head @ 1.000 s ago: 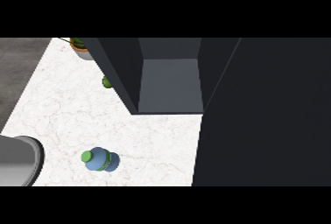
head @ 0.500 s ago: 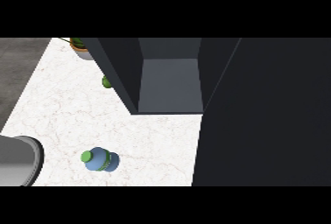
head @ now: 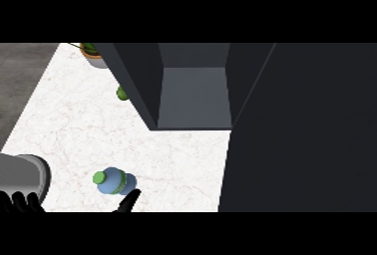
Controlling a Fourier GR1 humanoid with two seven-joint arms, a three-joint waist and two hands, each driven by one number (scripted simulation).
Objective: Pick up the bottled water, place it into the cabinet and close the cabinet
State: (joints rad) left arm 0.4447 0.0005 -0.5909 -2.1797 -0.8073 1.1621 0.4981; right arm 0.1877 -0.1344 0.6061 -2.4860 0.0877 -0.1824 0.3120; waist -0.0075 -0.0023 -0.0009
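Bottled water [head: 114, 181] lies on the white counter [head: 81, 129], left of the open cabinet [head: 195, 94]. The dark thumb of the left hand [head: 128, 201] is at its lower right; whether the right hand is spread, I cannot tell. The left hand [head: 21, 203] shows straight fingers bottom left.

One bottled water [head: 114, 181], one open cabinet [head: 195, 97], one potted plant [head: 94, 54], one small green object [head: 123, 92], one grey container [head: 21, 174]

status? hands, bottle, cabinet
Left hand at lower left edge, fingers up, holding nothing. Left thumb beside bottled water, not gripping; right hand out of view. Bottle on counter. Cabinet open, way in unobstructed.
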